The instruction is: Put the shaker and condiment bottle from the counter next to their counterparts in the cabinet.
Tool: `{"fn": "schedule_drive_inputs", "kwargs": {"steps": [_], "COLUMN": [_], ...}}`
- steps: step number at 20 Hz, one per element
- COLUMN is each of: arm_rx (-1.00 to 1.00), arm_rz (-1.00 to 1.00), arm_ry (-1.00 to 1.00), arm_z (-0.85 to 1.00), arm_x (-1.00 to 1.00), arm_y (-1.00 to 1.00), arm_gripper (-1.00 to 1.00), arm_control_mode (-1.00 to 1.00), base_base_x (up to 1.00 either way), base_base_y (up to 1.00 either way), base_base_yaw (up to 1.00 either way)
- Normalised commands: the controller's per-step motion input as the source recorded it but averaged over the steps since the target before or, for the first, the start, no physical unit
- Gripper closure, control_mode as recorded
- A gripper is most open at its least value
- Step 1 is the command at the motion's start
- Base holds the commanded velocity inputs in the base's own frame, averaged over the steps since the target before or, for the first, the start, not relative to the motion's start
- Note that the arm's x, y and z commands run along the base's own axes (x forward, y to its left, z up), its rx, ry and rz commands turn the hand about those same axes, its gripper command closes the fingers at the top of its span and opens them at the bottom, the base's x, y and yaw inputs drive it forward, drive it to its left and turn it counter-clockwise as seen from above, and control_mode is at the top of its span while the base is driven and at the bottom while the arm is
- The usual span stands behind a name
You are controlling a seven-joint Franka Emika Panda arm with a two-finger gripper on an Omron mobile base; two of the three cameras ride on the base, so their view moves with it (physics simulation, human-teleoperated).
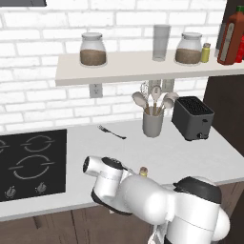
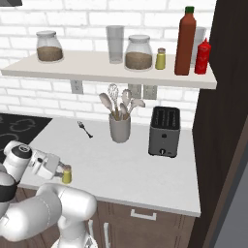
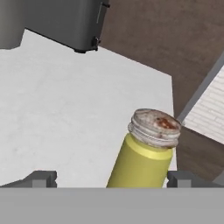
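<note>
low at the left of the right base view, gripper [image 2: 62,173] at the front edge of the counter [image 2: 145,169], beside the hob [image 2: 19,127]. shaker [image 2: 67,174] between the fingers; hand view has the shaker [image 3: 144,153] tilted between both tips, but contact hidden, so cannot tell whether pinched or merely framed. further right, utensil crock [image 2: 119,127] and toaster [image 2: 164,131]. up on the cabinet [image 2: 97,70]: two jars, a glass, twin shaker [image 2: 160,58], condiment bottle [image 2: 185,41] just beside the red bottle [image 2: 202,57].

The arm folds low, its hand [image 2: 62,173] pointing sideways, fingers spread.
</note>
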Motion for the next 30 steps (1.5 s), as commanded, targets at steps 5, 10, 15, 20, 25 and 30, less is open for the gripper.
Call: {"fn": "schedule_drive_inputs", "kwargs": {"steps": [5,10,15,20,25,30], "arm_rx": [0.00,0.00,0.00,0.01,0.01,0.00], "arm_rz": [0.00,0.00,0.00,0.02,0.17,0.21], "arm_ry": [0.07,0.04,0.01,-0.07,-0.27,-0.37], "arm_z": [-0.12,-0.15,-0.09,0.05,0.73,0.84], "arm_x": [0.05,0.00,0.00,-0.05,-0.09,-0.11], "arm_y": [-0.26,-0.29,-0.12,0.00,0.00,-0.08], "arm_gripper": [-1.00,-1.00,1.00,1.00,1.00,1.00], "arm_control_mode": [-1.00,-1.00,-1.00,-1.00,-1.00,-1.00], "base_base_x": [0.00,0.00,0.00,0.00,0.00,0.00], "base_base_y": [0.00,0.00,0.00,0.00,0.00,0.00], "base_base_yaw": [0.00,0.00,0.00,0.00,0.00,0.00]}}
